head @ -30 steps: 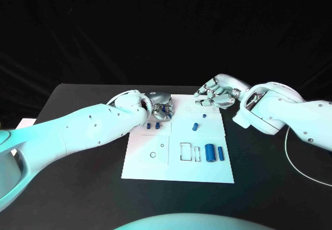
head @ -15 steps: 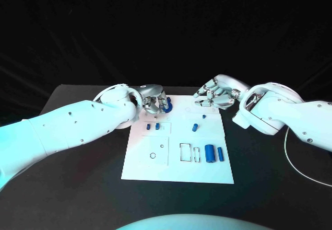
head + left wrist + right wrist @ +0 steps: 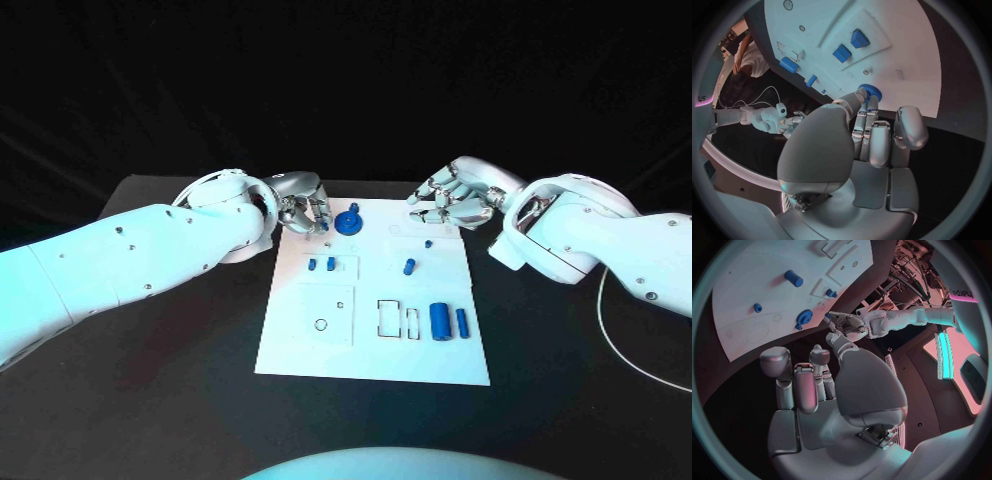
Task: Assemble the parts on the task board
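Note:
The white task board [image 3: 368,345] lies in the middle of the black table. Over its far left corner my left hand [image 3: 306,212] pinches a small blue piece at its fingertips, just above the board, beside a blue gear. The left wrist view shows the gear [image 3: 869,92] on the board [image 3: 898,55] just beyond the fingertips. My right hand [image 3: 454,200] hovers at the board's far right corner, fingers loosely bent and holding nothing. In the right wrist view the gear [image 3: 804,317] lies beside my left hand [image 3: 848,322], beyond my right hand [image 3: 811,385].
On the board stand two small blue blocks [image 3: 320,264], a short blue peg [image 3: 408,265], a tiny blue piece [image 3: 428,241] and two blue cylinders [image 3: 437,322] beside rectangular slots [image 3: 389,317]. A white cable [image 3: 620,340] lies on the table at the right.
My left hand has drawn back toward the board's far left corner and risen, with a small blue piece now showing at its fingertips. The right hand has stayed in place.

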